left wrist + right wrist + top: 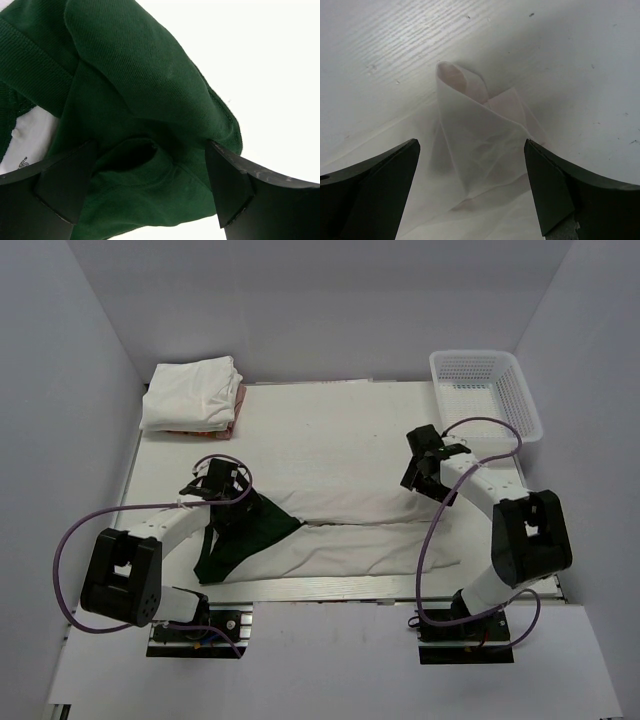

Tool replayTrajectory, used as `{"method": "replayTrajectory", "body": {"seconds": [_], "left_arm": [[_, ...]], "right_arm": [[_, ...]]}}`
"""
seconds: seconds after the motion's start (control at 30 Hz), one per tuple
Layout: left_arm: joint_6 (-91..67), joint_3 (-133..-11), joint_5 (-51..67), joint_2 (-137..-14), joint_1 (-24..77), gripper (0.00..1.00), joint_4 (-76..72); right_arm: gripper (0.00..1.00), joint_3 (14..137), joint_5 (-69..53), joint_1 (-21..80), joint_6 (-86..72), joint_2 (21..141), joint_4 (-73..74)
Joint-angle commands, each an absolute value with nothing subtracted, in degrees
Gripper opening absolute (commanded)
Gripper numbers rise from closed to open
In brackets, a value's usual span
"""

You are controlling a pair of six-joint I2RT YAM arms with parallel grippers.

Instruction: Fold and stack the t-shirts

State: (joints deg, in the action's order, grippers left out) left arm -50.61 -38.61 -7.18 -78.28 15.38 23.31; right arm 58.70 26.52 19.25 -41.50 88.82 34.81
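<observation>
A cream-white t-shirt (350,540) with dark green sleeves lies folded into a long band across the near part of the table. Its green sleeve (238,532) is bunched at the left end. My left gripper (222,485) hovers over that sleeve. In the left wrist view its jaws (150,185) are wide open with green cloth (145,90) between and beyond them. My right gripper (418,475) is over the shirt's right end, open (472,185), with a raised white cloth corner (480,125) between the fingers. A stack of folded white tees (190,390) sits on an orange-pink one (238,412) at the back left.
A white plastic lattice basket (485,390) stands at the back right corner. White walls close the table in on the left, back and right. Purple cables loop beside both arms.
</observation>
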Motion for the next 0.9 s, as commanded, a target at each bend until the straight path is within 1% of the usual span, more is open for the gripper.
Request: {"method": "replayTrajectory", "body": {"seconds": [0.0,0.13,0.23,0.4,0.47,0.5,0.6,0.67,0.77,0.83,0.87], "left_arm": [[-50.19,-35.6,-10.9,-79.98,14.59,1.0,29.18],[-50.19,-35.07,-10.9,-80.6,14.07,1.0,29.18],[-50.19,-35.07,-10.9,-81.91,14.06,1.0,29.18],[-50.19,-35.6,-11.43,-83.14,14.06,1.0,29.71],[-50.19,-35.6,-12.56,-83.14,14.06,1.0,29.71],[-50.19,-35.6,-12.57,-83.14,14.06,1.0,30.4],[-50.19,-36.12,-12.57,-83.14,14.06,1.0,30.41],[-49.48,-36.12,-12.57,-83.14,14.06,1.0,30.41],[-49.48,-36.74,-11.87,-83.14,14.06,1.0,30.41],[-48.26,-37.96,-11.26,-83.14,14.06,1.0,29.8],[-47.73,-37.97,-10.73,-83.14,14.06,1.0,29.79]], "right_arm": [[0.9,62.4,29.52,19.34,-44.55,91.48,41.91],[0.9,61.0,33.91,19.07,-46.49,91.85,45.52],[0.9,56.88,36.2,18.81,-48.15,89.74,47.02],[0.9,48.88,39.37,16.36,-49.4,82.27,46.77],[0.9,46.85,38.76,15.04,-48.69,78.77,44.83],[0.9,43.8,37.54,14.42,-47.91,77.71,42.74],[0.9,40.1,34.9,13.27,-45.8,77.26,36.94],[0.9,40.69,32.97,12.22,-44.04,78.04,35.6],[0.9,42.27,33.66,11.43,-44.03,79.01,35.25],[0.9,43.23,32.27,11.16,-43.6,77.53,33.76],[0.9,43.33,31.12,10.9,-40.72,77.0,32.97]]}}
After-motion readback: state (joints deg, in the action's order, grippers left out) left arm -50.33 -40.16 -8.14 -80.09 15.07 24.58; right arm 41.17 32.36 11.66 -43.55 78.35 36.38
